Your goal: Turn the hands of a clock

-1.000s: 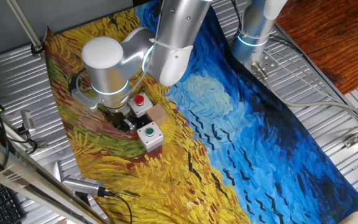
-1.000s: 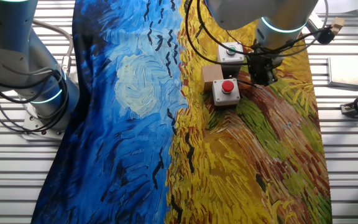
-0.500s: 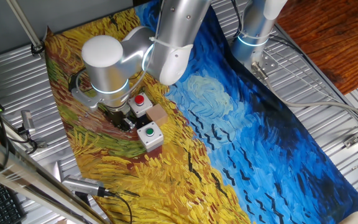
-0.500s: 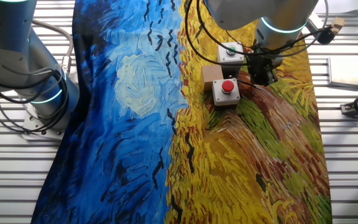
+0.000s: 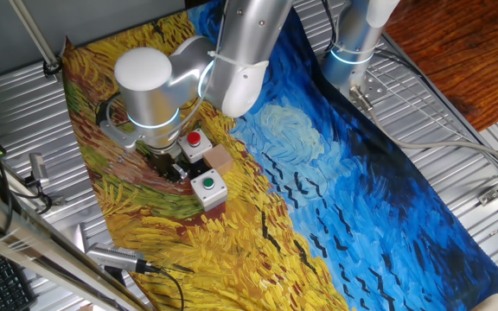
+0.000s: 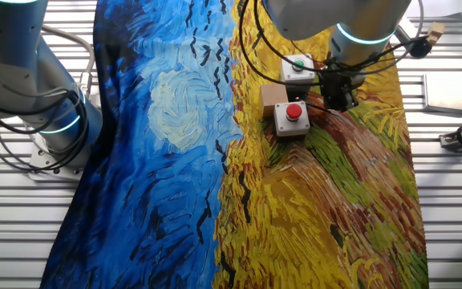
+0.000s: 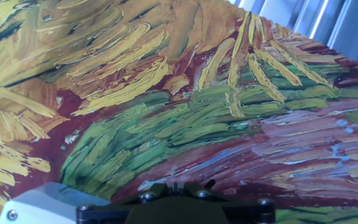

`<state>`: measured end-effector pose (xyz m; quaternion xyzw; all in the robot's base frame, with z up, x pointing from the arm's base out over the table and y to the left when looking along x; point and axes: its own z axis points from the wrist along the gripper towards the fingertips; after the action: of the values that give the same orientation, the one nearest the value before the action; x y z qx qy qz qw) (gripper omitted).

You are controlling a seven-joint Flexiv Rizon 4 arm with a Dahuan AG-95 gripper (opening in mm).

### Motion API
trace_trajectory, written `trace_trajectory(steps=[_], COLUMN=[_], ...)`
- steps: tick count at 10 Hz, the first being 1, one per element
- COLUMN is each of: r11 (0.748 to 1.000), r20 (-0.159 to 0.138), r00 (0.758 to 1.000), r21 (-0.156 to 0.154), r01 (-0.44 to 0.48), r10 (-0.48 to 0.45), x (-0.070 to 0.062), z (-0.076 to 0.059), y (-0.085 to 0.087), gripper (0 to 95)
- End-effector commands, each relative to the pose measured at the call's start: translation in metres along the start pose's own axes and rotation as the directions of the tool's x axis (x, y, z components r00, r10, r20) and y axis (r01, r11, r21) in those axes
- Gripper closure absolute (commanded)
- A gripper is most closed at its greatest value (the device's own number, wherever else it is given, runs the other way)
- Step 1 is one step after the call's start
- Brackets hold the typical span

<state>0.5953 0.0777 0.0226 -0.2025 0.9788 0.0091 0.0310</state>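
No clock face or hands show in any view. My gripper (image 5: 169, 166) hangs low over the cloth, just left of a grey box with a red button (image 5: 196, 142). In the other fixed view the gripper (image 6: 340, 98) stands right of that red-button box (image 6: 292, 117). In the hand view the black fingertips (image 7: 176, 185) meet at the bottom edge with no gap and nothing between them, just above the painted cloth. A corner of a grey box (image 7: 39, 202) shows at the lower left.
A grey box with a green button (image 5: 207, 188) and a small brown block (image 5: 221, 158) sit beside the red-button box. A second arm's base (image 5: 353, 52) stands at the cloth's far edge. Metal tools (image 5: 115, 257) lie on the slatted table.
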Motion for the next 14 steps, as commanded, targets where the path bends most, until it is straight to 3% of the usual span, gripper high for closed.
trace_trajectory(steps=[1, 5, 9, 12, 14], r11=[1.000, 1.000, 0.999, 0.999, 1.000], r20=[0.003, -0.004, -0.003, -0.009, -0.005], r00=[1.000, 1.000, 0.999, 0.999, 1.000], r21=[0.002, 0.003, 0.002, 0.003, -0.001], r01=[-0.007, 0.030, 0.032, 0.033, 0.018], r10=[0.007, -0.030, -0.032, -0.033, -0.018], x=[0.000, 0.009, 0.012, 0.004, -0.003], z=[0.001, -0.002, -0.003, -0.012, -0.010], y=[0.000, -0.018, -0.022, -0.020, -0.014], gripper=[95.0, 95.0, 95.0, 95.0, 95.0])
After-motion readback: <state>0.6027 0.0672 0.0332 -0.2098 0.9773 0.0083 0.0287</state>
